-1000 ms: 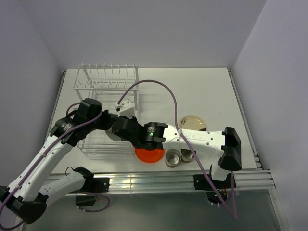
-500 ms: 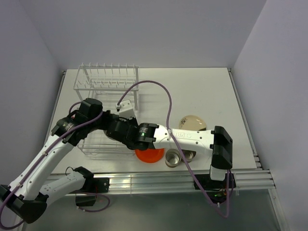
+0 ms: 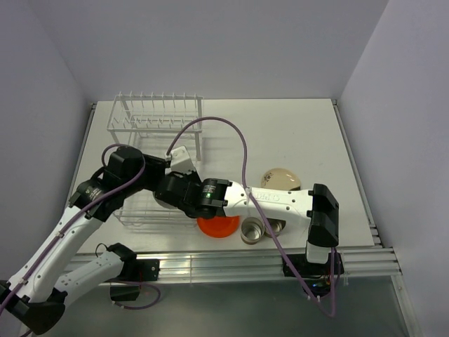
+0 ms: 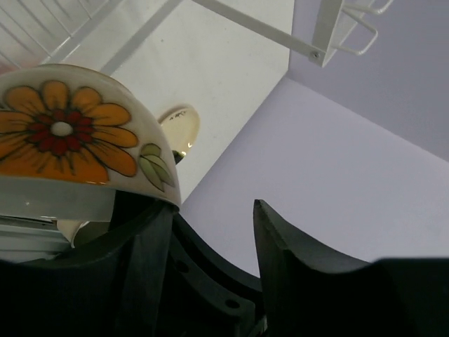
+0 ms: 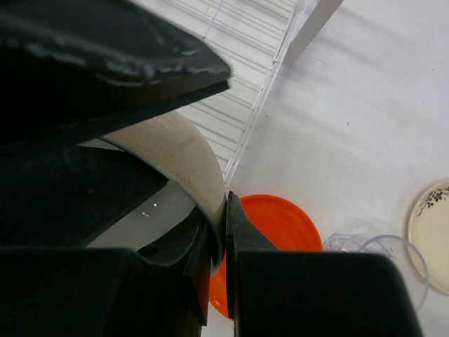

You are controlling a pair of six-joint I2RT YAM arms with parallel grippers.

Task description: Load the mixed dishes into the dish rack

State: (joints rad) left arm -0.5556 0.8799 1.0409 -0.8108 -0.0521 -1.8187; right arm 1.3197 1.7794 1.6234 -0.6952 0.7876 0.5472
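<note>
**A:** What moved, seen from the top?

**B:** The right arm (image 3: 280, 200) reaches further over the dish rack (image 3: 151, 123) by the left edge. The left arm (image 3: 91, 203) has barely moved. I think a dish goes in soon.

**A:** The left claw (image 4: 214, 239)?

**B:** Wide, holding nothing. The flowery bowl (image 4: 70, 133) sits right beside one finger.

**A:** The right claw (image 5: 223, 232)?

**B:** Pinched tight on the bowl's rim, over the rack. The orange plate (image 5: 280, 225) waits near the front edge.
</note>
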